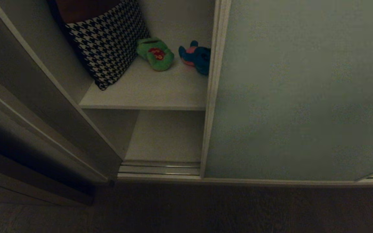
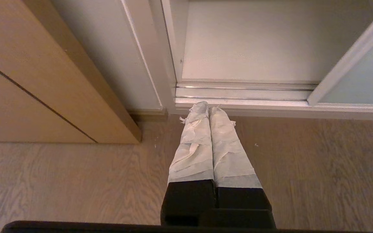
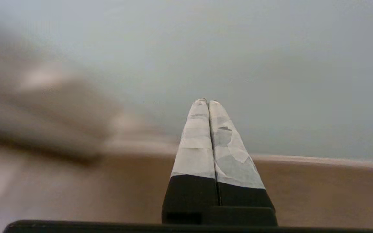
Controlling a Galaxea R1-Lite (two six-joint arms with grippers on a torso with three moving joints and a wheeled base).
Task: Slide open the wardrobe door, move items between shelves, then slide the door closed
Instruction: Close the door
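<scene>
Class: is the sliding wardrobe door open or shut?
Open: the sliding wardrobe door is slid aside, exposing the frog on the shelf.

Sliding wardrobe door (image 1: 303, 97) partly hides teal-blue toy (image 1: 197, 56).

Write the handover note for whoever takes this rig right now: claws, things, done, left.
Left claw: shut, empty, parked low over the floor by the wardrobe track.
Right claw: shut, empty, facing the sliding wardrobe door.
Door slid open on the left side.
Green frog and teal-blue toy both lie on the upper shelf, beside the houndstooth cloth.
Lower shelf holds nothing visible.
Done: door opened.
Left: move toys between shelves, close door.
</scene>
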